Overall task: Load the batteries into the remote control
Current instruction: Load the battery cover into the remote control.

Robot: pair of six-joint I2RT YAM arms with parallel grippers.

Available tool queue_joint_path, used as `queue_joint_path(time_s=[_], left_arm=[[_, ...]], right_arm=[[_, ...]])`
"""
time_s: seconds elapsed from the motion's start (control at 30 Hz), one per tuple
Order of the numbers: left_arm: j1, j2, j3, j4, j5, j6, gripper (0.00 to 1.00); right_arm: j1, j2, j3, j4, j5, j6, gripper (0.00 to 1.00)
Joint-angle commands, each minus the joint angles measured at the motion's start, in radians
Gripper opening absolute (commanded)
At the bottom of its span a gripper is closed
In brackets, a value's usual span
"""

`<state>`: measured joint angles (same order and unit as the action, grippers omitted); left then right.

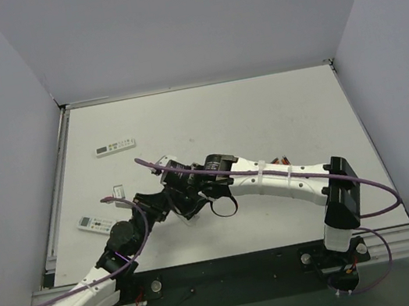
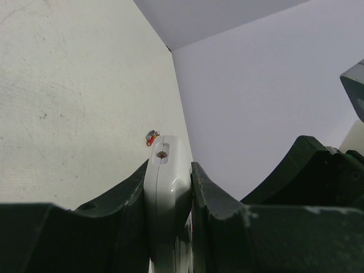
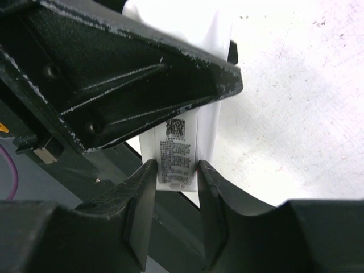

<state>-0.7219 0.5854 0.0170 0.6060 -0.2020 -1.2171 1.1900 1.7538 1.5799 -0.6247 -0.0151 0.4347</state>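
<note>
The left gripper (image 2: 169, 169) is clamped tight on the remote (image 2: 165, 187), its 2 fingers (image 2: 133, 199) pressed to the remote's long edges and 1 rounded end standing out past the tips. The right gripper (image 3: 177, 170) stands narrow across the same remote from the other end, with 1 finger touching each side of the labelled back face. Both arms thus hold it above the table (image 1: 261, 111), near the table's middle. Whether the remote's compartment holds anything cannot be seen. 2 batteries, dark and red, are clear to see side by side; they lie on the table well off to the right of the held remote. The step looks like freeing the remote's back. The left grip should likely stay the anchor while the right pulls straight along the remote's length, without twisting, and low enough that a loosened piece drops only a short way. A longer remote (image 1: 115, 146) with a grey display lies well off to the far left of the held remote, and another white remote (image 1: 94, 225) lies to its near left. The table is matt white and lightly speckled, with plain pale grey walls (image 1: 189, 21) on 3 sides.
</note>
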Motion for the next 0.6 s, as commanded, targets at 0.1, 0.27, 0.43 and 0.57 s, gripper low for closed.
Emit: queue_joint_path(time_s=[0.1,0.27,0.43,0.57], left_arm=[[-0.017,-0.042,-0.037,0.021,-0.002,-0.084,0.0],[-0.017,-0.052,-0.048,0.011,-0.02,-0.107,0.0],[-0.017,-0.067,-0.06,0.012,-0.027,-0.122,0.0],[-0.017,-0.087,-0.063,0.012,-0.03,-0.122,0.0]], right_arm=[[-0.02,-0.045,-0.005,0.039,0.029,0.004,0.37],[-0.018,-0.065,-0.003,0.04,0.029,0.004,0.42],[-0.024,-0.109,-0.012,0.045,0.023,0.013,0.6],[-0.049,-0.198,-0.079,0.111,-0.04,0.033,0.7]])
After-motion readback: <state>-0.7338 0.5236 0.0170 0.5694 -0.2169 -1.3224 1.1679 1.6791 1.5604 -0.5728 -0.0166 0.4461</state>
